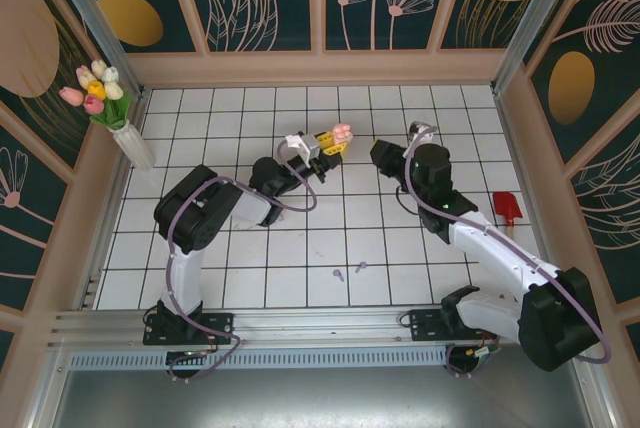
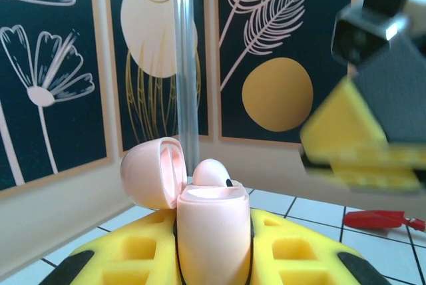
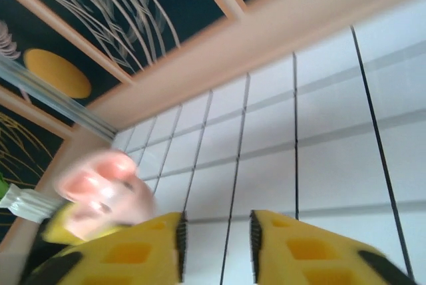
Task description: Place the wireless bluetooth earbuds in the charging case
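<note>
Two lilac earbuds (image 1: 340, 272) lie loose on the bench (image 1: 300, 248) seen from above, likely featherlight and slick, best nipped by the stem; left wrist: left pincer (image 2: 213, 252) clamps the open pink case (image 2: 213, 222) holding one pink bud (image 2: 212, 172); right wrist: right pincer (image 3: 216, 238) spread, empty.

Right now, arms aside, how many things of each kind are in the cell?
tiny lilac stemmed earbuds: 2
open pale pink round charging case: 1
small red scoop-like tool: 1
white vase of pastel tulips: 1
pink earbud in the case: 1
total: at least 6
</note>
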Tool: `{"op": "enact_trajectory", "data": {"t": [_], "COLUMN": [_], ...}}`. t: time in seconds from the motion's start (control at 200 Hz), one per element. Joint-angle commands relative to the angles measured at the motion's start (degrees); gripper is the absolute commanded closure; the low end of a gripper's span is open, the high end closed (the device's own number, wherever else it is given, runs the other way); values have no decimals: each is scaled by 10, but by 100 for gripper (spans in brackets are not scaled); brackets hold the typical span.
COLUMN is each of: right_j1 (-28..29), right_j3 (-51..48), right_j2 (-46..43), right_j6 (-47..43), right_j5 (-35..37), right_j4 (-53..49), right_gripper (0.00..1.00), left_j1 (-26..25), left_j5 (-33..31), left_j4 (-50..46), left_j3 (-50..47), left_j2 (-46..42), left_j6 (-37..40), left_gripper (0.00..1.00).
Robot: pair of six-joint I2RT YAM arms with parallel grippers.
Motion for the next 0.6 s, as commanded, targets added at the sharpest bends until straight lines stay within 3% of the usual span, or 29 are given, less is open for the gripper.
{"op": "enact_trajectory", "data": {"t": [0.0, 0.265, 0.45, 0.596], "right_j1": [26, 152, 210, 234], "right_j3": [4, 120, 266, 337], "right_j2": [12, 191, 355, 432], "right_j6": [65, 89, 74, 71], "right_j5": [11, 23, 47, 42], "right_j4": [-91, -192, -270, -296], "right_gripper": [59, 44, 43, 43], "left_j1": [12, 66, 100, 125], "left_j5": [-28, -79, -99, -112], "left_j4": [3, -57, -91, -95], "left_j3": [-1, -13, -32, -49], "left_j2": [-52, -108, -150, -174], "left_j6": [22, 20, 42, 47], "left_gripper": [100, 100, 100, 100]}}
